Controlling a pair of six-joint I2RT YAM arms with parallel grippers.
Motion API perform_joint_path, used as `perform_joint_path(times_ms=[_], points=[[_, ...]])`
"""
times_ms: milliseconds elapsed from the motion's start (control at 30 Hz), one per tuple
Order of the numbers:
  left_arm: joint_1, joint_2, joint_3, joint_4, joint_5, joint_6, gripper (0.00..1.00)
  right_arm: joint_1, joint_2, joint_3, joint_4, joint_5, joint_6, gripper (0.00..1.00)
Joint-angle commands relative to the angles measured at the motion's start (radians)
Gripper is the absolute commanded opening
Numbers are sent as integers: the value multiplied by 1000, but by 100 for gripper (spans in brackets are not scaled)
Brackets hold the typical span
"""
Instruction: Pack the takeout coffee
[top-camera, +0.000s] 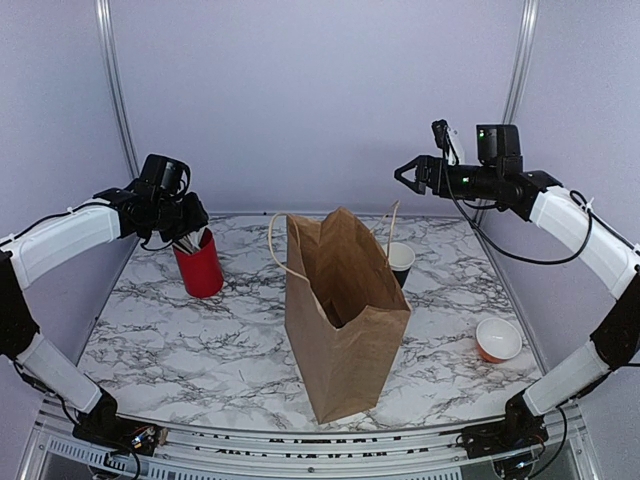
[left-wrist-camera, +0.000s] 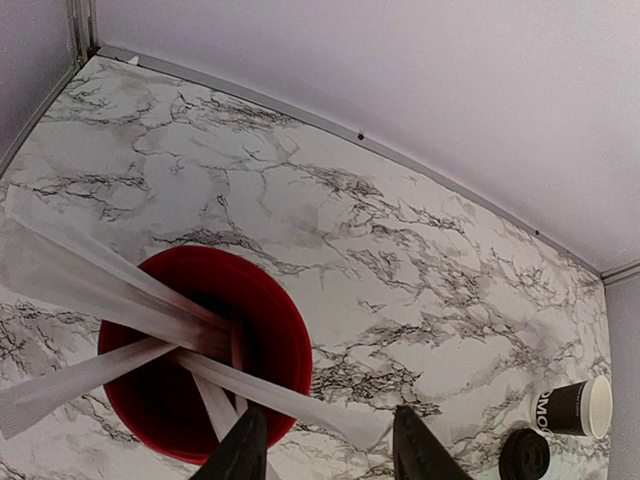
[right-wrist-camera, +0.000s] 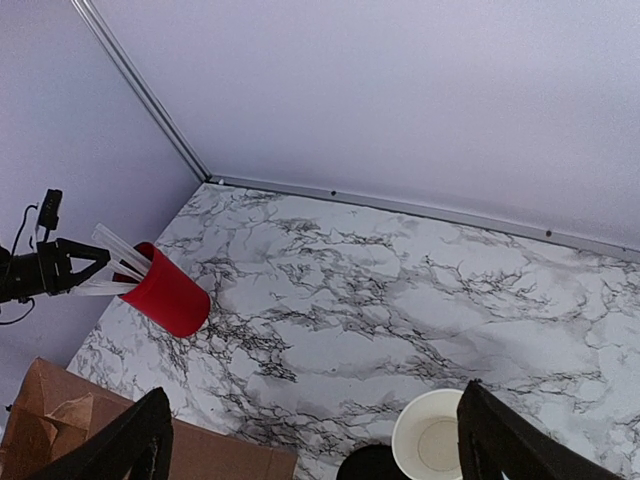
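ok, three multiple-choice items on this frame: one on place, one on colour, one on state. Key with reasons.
1. Where does the small black paper cup stand?
A. inside the brown paper bag
B. on the marble table, beyond the bag, towards its right side
C. at the table's near edge

2. What colour is the tall cup that holds the white sticks?
A. blue
B. red
C. green

3. The round black plastic lid is:
A. pressed onto the black cup
B. lying on the table beside the black cup
C. inside the bag

Key:
1 B: the top view shows the cup on the table, partly hidden behind the bag's right side.
2 B: it is red in all three views.
3 B: the left wrist view shows the cup's white inside open and the lid flat next to it.
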Motion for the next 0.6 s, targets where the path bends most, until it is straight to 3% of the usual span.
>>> perform_joint_path(times_ms=[0,300,567], points=[[20,-13,44,8,-15,33,44,-8,-18,16,-10,0,-3,96],[73,-124,55,-63,-67,44,48,-8,-4,28,-9,-7,-3,96],[197,-221,-58,-101,-73,-8,42,-8,5,22,-3,-19,4,96]])
